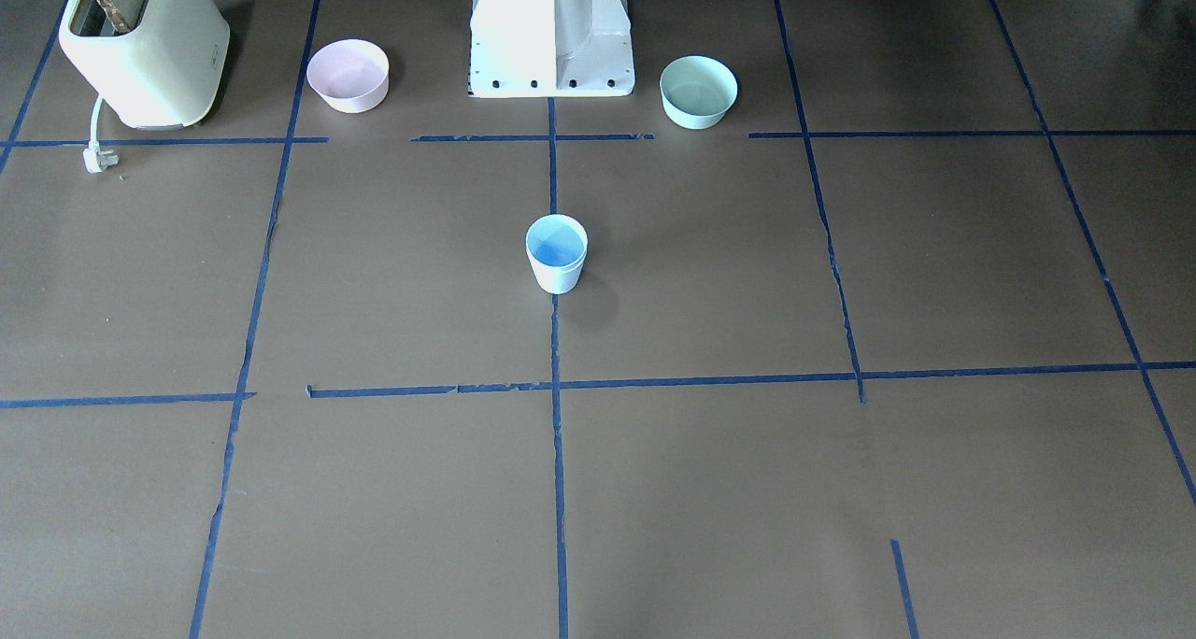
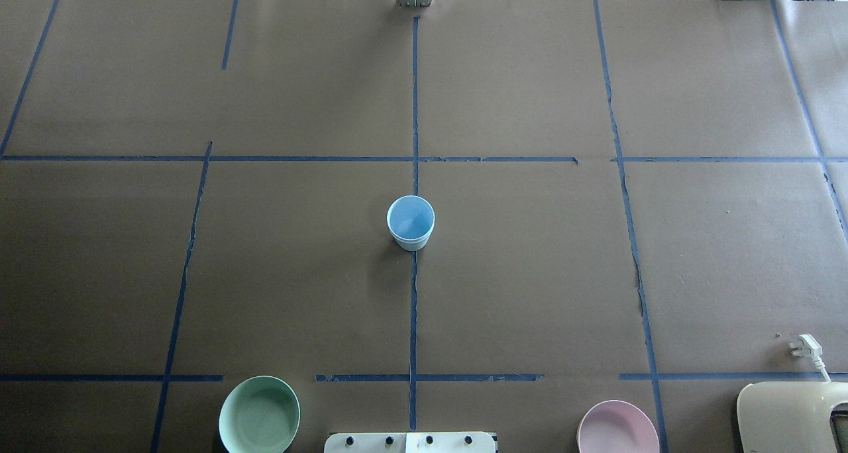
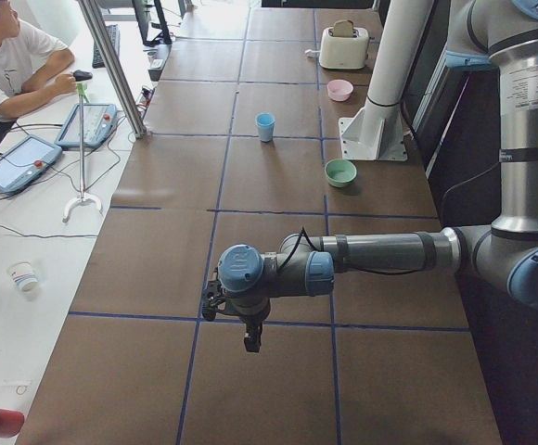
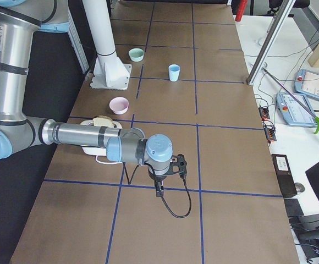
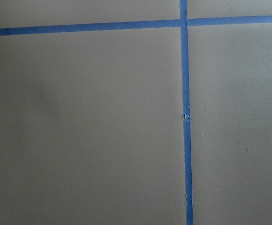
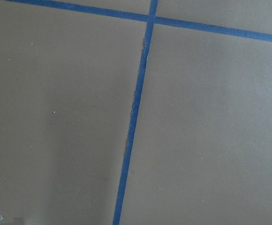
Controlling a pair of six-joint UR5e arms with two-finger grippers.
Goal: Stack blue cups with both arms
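One pale blue cup (image 1: 556, 253) stands upright at the table's middle on the centre tape line; it also shows in the overhead view (image 2: 411, 222) and both side views (image 3: 265, 126) (image 4: 174, 72). I see only one cup shape and cannot tell whether a second cup is nested in it. The left gripper (image 3: 250, 339) hangs well above bare table far from the cup, at the table's left end. The right gripper (image 4: 159, 190) hangs likewise at the right end. Both show only in side views, so I cannot tell if they are open or shut. The wrist views show only brown paper and blue tape.
A pink bowl (image 1: 348, 76) and a mint-green bowl (image 1: 698, 91) sit on either side of the white pedestal (image 1: 551, 32). A cream toaster (image 1: 140, 46) holding bread, with its loose plug (image 1: 96, 158), stands beyond the pink bowl. An operator (image 3: 9, 65) sits beside the table.
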